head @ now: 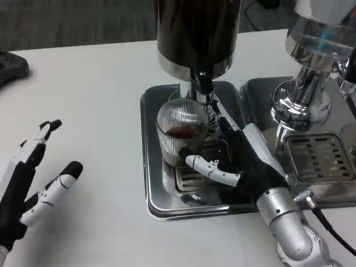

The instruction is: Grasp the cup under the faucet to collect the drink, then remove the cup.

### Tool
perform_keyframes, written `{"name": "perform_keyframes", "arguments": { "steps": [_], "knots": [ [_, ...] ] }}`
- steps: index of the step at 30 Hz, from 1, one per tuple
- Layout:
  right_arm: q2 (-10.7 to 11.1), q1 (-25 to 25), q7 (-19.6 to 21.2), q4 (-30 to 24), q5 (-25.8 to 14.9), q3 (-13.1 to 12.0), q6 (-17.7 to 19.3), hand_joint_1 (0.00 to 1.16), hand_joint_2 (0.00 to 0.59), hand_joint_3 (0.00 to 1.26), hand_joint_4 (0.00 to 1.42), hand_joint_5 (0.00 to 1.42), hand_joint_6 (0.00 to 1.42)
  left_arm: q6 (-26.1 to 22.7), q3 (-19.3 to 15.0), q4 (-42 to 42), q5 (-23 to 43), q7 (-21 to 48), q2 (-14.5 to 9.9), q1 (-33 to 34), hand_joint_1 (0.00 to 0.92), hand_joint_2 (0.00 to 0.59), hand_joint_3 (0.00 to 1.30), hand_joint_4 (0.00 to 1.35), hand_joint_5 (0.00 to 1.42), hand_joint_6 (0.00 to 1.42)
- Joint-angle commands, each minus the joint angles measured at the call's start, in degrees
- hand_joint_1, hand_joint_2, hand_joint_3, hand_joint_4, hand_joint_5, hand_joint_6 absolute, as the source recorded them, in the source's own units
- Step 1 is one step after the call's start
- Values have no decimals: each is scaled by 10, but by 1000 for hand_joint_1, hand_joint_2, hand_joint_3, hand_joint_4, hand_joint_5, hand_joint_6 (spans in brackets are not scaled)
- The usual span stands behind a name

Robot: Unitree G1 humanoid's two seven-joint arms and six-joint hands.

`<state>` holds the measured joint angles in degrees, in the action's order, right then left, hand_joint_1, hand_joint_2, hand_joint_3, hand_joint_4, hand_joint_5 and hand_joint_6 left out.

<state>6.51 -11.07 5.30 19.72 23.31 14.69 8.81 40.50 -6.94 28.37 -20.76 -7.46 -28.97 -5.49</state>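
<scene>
A ribbed clear glass cup (181, 133) stands on the drip grate of a silver tray (153, 183), right under the black faucet (203, 83) of a dark drink dispenser (197, 33). A little brown drink lies in the cup. My right hand (239, 158) is open around the cup from the right, thumb across its front low down and fingers behind it. My left hand (30, 178) rests over the white table at the far left, fingers spread, holding nothing.
A second chrome dispenser (311, 72) with its own slotted drip tray (320, 158) stands just right of my right forearm. A dark object (11, 67) lies at the table's far left edge. A black cable (334, 228) runs by my right wrist.
</scene>
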Motion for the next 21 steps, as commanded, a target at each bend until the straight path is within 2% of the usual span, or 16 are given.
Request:
{"name": "perform_keyframes", "arguments": {
  "steps": [1,12,21],
  "knots": [
    [-6,2,5,-8,-2,5,11,549,199,0,0,0,0,-7,4,5,2,-2,-5,-1,0,198,99,0,35,0],
    [-13,1,23,-4,3,7,27,569,196,0,1,1,27,-9,4,1,7,-1,-2,-8,0,201,102,0,36,0],
    [-13,-3,25,5,2,11,37,615,185,15,108,184,238,-11,4,-3,7,-2,-2,-12,0,202,112,0,46,0]
  ]
}}
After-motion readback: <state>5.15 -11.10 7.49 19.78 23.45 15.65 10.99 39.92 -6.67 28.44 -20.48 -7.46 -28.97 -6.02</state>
